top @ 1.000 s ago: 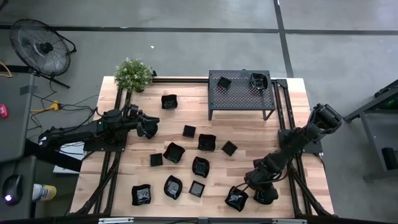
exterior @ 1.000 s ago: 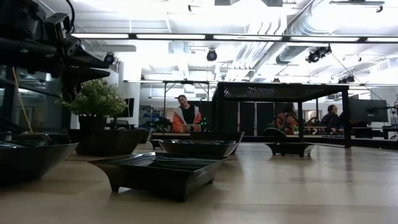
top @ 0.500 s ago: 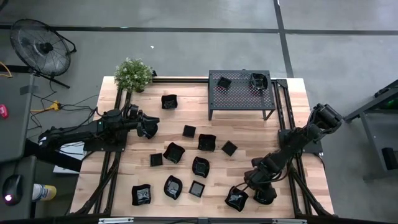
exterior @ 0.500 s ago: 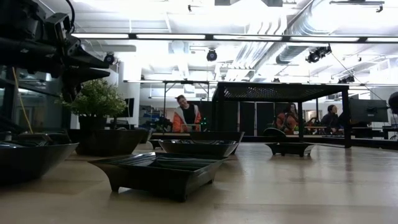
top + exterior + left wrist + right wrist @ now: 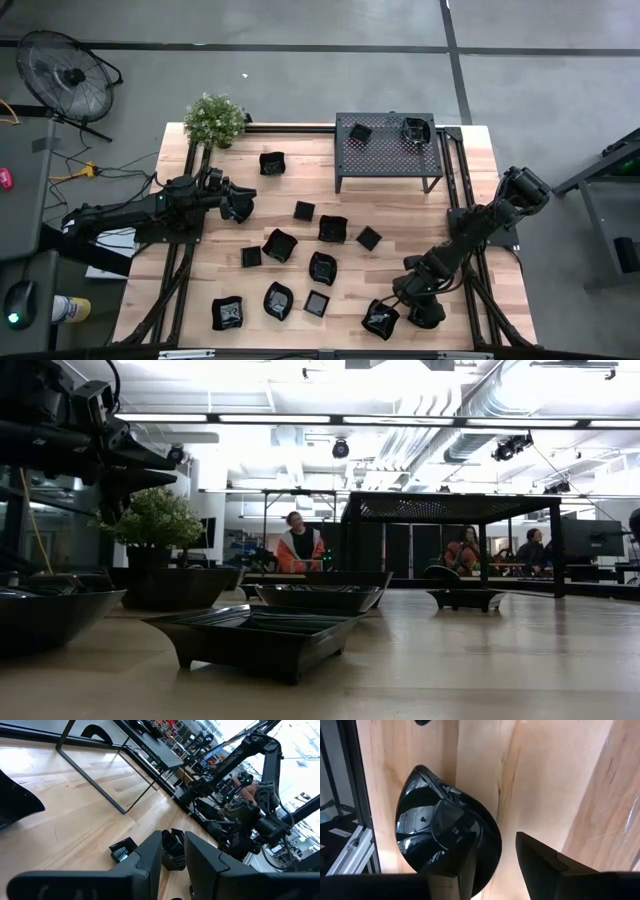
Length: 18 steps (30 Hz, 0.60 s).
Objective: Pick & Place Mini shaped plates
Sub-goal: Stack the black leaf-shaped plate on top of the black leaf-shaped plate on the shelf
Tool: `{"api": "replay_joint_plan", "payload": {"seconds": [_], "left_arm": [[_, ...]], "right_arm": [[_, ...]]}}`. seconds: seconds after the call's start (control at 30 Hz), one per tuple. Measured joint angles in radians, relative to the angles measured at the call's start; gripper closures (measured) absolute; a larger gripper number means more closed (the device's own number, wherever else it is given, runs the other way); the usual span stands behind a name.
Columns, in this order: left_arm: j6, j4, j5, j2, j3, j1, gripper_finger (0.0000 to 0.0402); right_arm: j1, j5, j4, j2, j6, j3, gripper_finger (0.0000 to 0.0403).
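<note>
Your right pincer (image 5: 385,316) sits low at about 5 o'clock on the tabletop (image 5: 400,225), right at a glossy teardrop-shaped mini plate (image 5: 445,832) near the front edge. In the right wrist view its jaws stand apart astride that plate's rim: one finger (image 5: 452,875) lies over the dish, the other finger (image 5: 545,865) over bare wood just beside it. The plate rests flat on the wood, and you cannot tell from here whether the fingers are pressing on it.

Your left pincer (image 5: 240,207) waits at about 9 o'clock, raised above the tabletop, as the low view shows at its upper left. Its jaws are narrow, with a slim gap between them and nothing held. Past its fingers, the left wrist view shows a small square plate (image 5: 123,851) and a wavy-rimmed one (image 5: 172,851) lying on the wood.

The other mini plates are scattered over the middle and front: one at about 11 o'clock (image 5: 271,163), a cluster around the centre including (image 5: 304,210), (image 5: 333,228), (image 5: 369,238), (image 5: 279,244), (image 5: 250,257) and (image 5: 322,267), and three along the front at about 7 o'clock, (image 5: 228,313), (image 5: 278,301) and (image 5: 317,303). Two more, (image 5: 360,132) and (image 5: 415,129), sit on top of the black perforated rack (image 5: 385,152) at about 1 o'clock. A potted plant (image 5: 214,120) stands at the far left corner.
</note>
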Motion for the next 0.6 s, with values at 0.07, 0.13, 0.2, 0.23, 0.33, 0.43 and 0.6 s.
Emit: {"api": "replay_joint_plan", "payload": {"seconds": [0.07, 0.13, 0.2, 0.23, 0.33, 0.43, 0.6], "left_arm": [[0.000, 0.000, 0.000, 0.000, 0.000, 0.000, 0.0321], [0.000, 0.000, 0.000, 0.000, 0.000, 0.000, 0.0321], [0.000, 0.000, 0.000, 0.000, 0.000, 0.000, 0.0321], [0.000, 0.000, 0.000, 0.000, 0.000, 0.000, 0.0321], [0.000, 0.000, 0.000, 0.000, 0.000, 0.000, 0.0321], [0.000, -0.003, 0.000, 0.000, 0.000, 0.000, 0.0321], [0.000, -0.004, 0.000, 0.000, 0.000, 0.000, 0.0321]], "right_arm": [[0.000, 0.000, 0.003, 0.000, -0.002, 0.000, 0.0271], [0.000, 0.001, 0.028, 0.000, -0.004, -0.007, 0.0271], [-0.001, -0.012, 0.067, 0.000, 0.004, -0.026, 0.0271], [0.000, -0.021, 0.075, 0.000, 0.006, -0.034, 0.0271], [-0.008, -0.033, 0.075, 0.000, 0.038, -0.046, 0.0271], [-0.011, -0.042, 0.082, 0.000, 0.046, -0.051, 0.0271], [-0.010, -0.045, 0.084, 0.000, 0.054, -0.051, 0.0280]]}}
